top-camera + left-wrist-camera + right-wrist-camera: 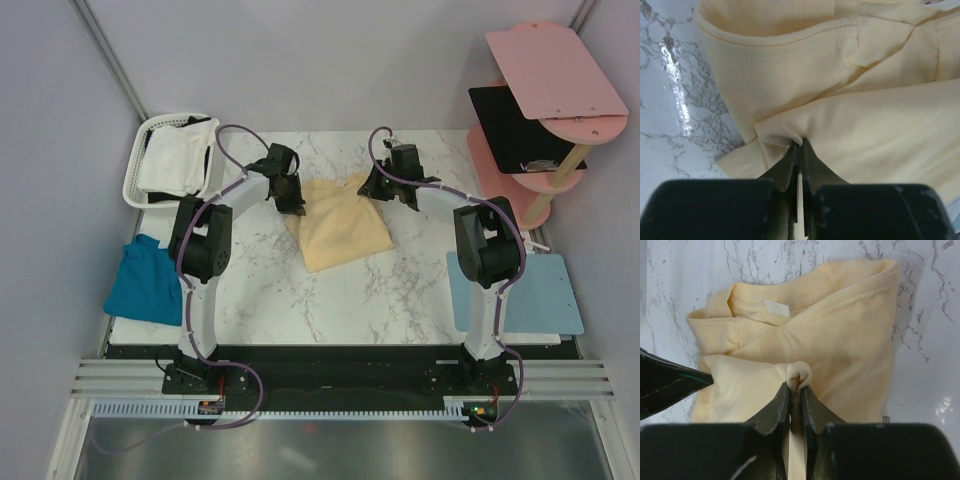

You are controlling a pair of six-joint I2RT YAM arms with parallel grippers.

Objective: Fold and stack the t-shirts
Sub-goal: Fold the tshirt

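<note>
The pale yellow-cream t-shirt lies partly folded at the middle of the marble table. My left gripper is shut on a pinch of its cloth at the shirt's far left edge. My right gripper is shut on a small roll of its cloth at the far right edge. The shirt's collar and label show in the right wrist view. The teal blue t-shirt lies at the table's left edge. The white t-shirt lies in the basket.
A white slotted basket stands at the far left corner. A light-blue mat lies at the right edge. A pink tiered stand is at the far right. The left gripper's finger shows in the right wrist view.
</note>
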